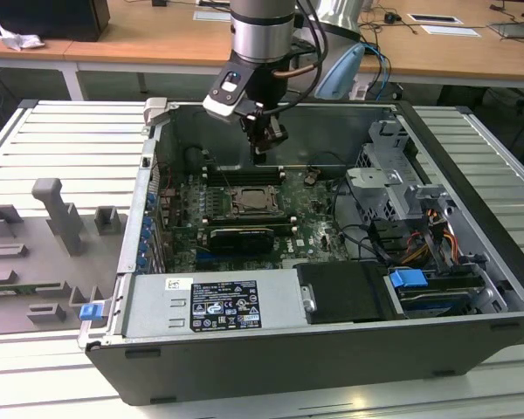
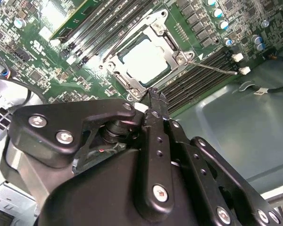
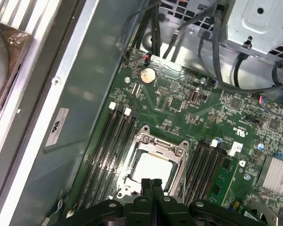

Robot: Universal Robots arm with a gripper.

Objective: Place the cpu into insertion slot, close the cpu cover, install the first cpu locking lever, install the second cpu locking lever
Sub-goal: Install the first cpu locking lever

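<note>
From where I stand, an open computer case (image 1: 332,131) lies on its side on the slatted table (image 1: 52,148). The arm (image 1: 262,35) reaches down into it. In the exterior view the jaws hang above the socket (image 1: 236,202), over its far side and apart from it. At this angle I cannot make out how they are set.

In the second wrist view the cpu (image 2: 144,59) sits flat inside the socket. Its pale face shows through the window of the cover (image 2: 172,49), which lies down around it. I take the first two steps as done: chip seated, cover shut. A thin lever (image 2: 212,66) runs out from one corner of the socket across the memory slots (image 2: 198,80). It looks loose rather than hooked down, so I judge that locking is left to do. I cannot pick out the other lever clearly enough to say how it stands. The jaws taper to a tip near a corner of the socket and carry nothing.

In the first wrist view the cpu (image 3: 153,167) shows again inside the cover (image 3: 161,140). Here the jaws are plain: pressed together, tip against tip, with nothing pinched between them. They sit over the edge of the socket. I cannot tell whether they touch the metal.
</note>
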